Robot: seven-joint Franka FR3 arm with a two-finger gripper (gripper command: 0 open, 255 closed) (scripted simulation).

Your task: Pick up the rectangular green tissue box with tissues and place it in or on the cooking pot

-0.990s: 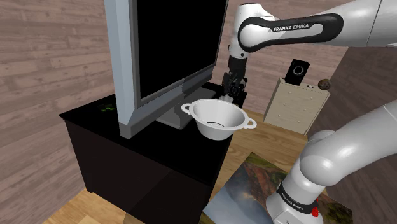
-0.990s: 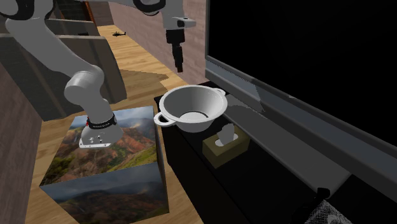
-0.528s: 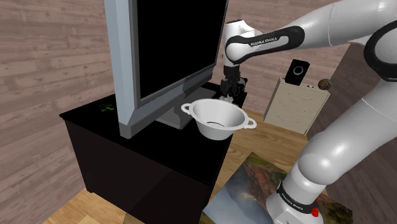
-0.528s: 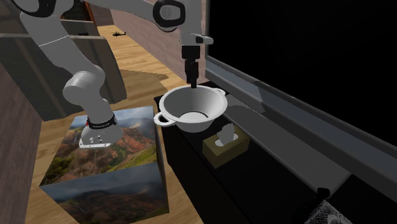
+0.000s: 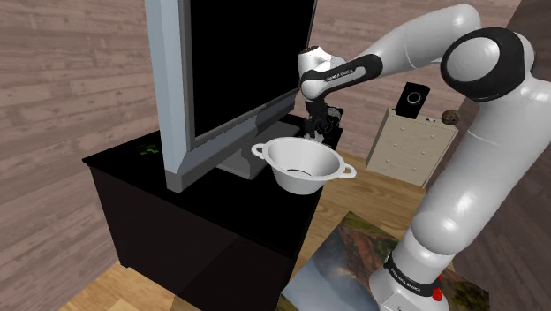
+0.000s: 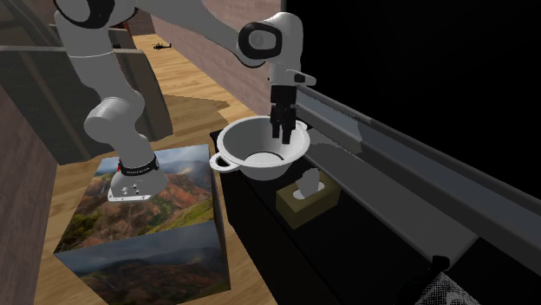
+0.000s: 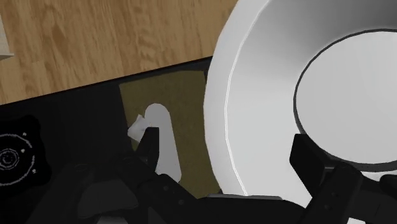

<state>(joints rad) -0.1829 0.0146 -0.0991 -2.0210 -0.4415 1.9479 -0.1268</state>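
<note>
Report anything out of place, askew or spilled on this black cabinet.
Nothing is spilled or damaged. The odd one is the white cooking pot: it stands on the black cabinet beside the television, right at the cabinet's end, with one handle jutting past the edge. The tissue box lies flat next to it.

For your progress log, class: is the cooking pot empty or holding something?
Empty. The pot shows a bare white inside; the tissue box sits beside it on the black cabinet.

Exterior views face oppositely, sharing pot (image 5: 305,177); wrist looks down.
</note>
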